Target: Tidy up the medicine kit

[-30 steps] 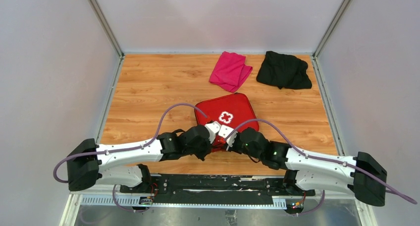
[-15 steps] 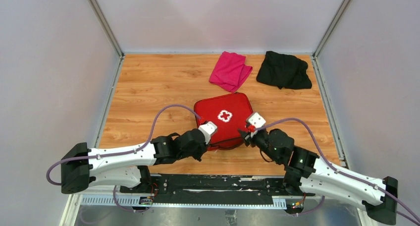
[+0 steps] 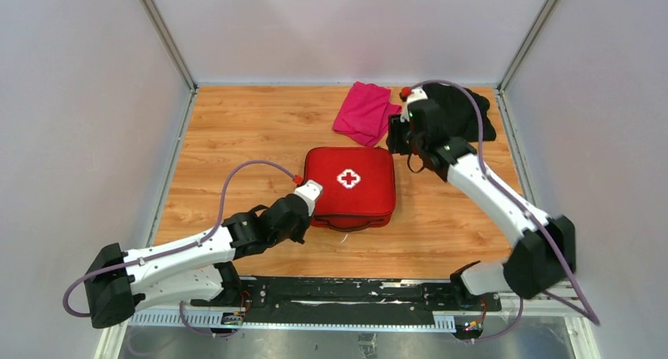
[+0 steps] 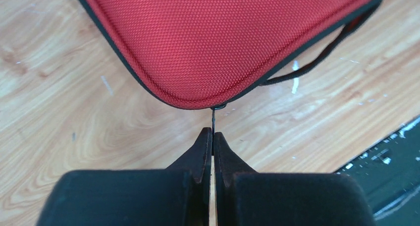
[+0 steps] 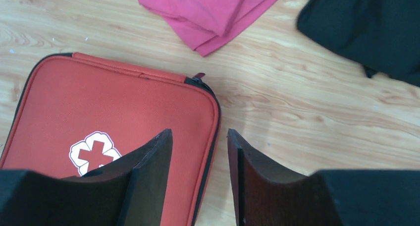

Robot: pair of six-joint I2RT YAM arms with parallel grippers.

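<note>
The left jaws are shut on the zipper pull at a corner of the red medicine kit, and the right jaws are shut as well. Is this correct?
Not fully. The right jaws stand open, holding nothing; the right wrist view shows the gap between them. The left jaws are indeed shut on the zipper pull at a corner of the red medicine kit.

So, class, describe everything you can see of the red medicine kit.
The medicine kit is a red woven-fabric case with rounded corners, black piping and a white cross on its lid. It lies flat and closed on the wooden table. The left gripper pinches the zip pull at its near-left corner; a black strap trails beside it.
</note>
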